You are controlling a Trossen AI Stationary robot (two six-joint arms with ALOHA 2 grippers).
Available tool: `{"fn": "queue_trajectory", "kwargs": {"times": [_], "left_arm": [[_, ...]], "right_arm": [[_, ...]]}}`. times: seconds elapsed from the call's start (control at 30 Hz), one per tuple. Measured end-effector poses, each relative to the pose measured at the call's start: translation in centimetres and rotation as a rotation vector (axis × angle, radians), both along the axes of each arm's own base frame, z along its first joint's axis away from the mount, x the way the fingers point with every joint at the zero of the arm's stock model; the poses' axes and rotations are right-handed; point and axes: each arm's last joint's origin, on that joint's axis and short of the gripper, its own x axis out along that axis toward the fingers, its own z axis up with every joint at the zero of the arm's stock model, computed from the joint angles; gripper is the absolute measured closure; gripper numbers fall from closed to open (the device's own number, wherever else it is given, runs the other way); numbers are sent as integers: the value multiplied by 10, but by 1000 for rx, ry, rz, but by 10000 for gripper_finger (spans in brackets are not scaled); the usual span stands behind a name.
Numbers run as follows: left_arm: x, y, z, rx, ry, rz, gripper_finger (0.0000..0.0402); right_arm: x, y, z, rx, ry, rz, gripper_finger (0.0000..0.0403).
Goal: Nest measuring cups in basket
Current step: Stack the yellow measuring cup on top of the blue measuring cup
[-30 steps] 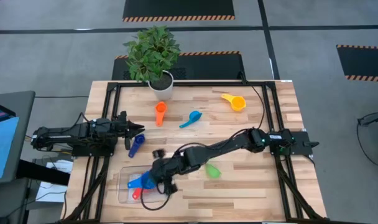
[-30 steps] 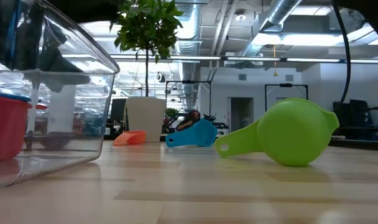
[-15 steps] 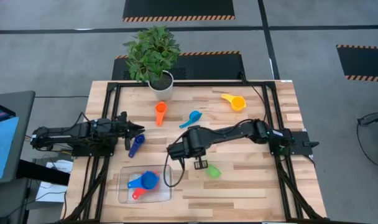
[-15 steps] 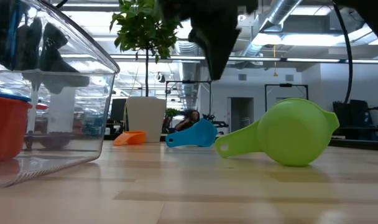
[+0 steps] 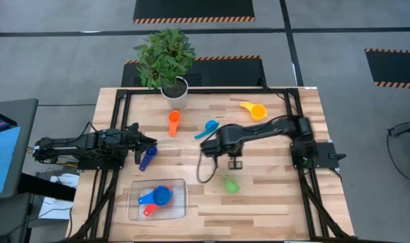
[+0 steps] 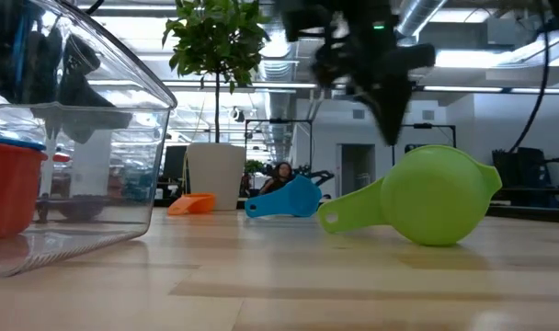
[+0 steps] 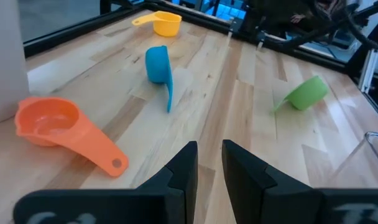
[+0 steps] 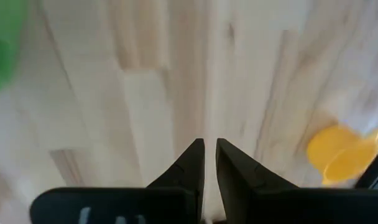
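The clear basket (image 5: 158,200) near the front edge holds a blue cup (image 5: 162,195) and a red one (image 5: 149,210). A green cup (image 5: 230,184) lies on its side on the table. Orange (image 5: 173,123), light blue (image 5: 207,129) and yellow (image 5: 254,109) cups lie farther back. A dark blue cup (image 5: 147,158) lies by my left gripper (image 5: 151,140), which rests shut and empty at the left. My right gripper (image 5: 235,163) hangs above the bare table just beyond the green cup, pointing down, its fingers (image 8: 195,158) nearly together with nothing between them.
A white plant pot (image 5: 175,91) stands at the table's far edge, left of centre. Black frame rails (image 5: 212,92) run along the table's edges. Bare wood lies between the green cup and the basket.
My right gripper has left the basket and swung toward the table's right and far side, past the green cup, tipping from a slant to point almost straight down. The blue cup stays behind in the basket.
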Motion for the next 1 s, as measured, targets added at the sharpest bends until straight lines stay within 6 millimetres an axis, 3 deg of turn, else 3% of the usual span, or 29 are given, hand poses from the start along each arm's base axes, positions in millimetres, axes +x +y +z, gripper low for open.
{"fn": "queue_trajectory", "kwargs": {"times": [0.23, 0.5, 0.6, 0.83, 1.0], "left_arm": [[0, 0, 0, 3, 2, 9, 340], [0, 0, -1, 4, 4, 11, 340], [0, 0, -1, 5, 4, 14, 340], [0, 1, -1, 16, 6, 15, 340], [0, 1, 0, 56, 3, 13, 340]], "right_arm": [[-63, -24, 2, 5, -266, -81, 340], [-123, -35, -17, -7, -465, -247, 340], [-136, -41, -25, -106, -562, -392, 340], [-151, -70, -26, -548, -729, -689, 340], [-155, -109, -28, -598, -742, -869, 340]]}}
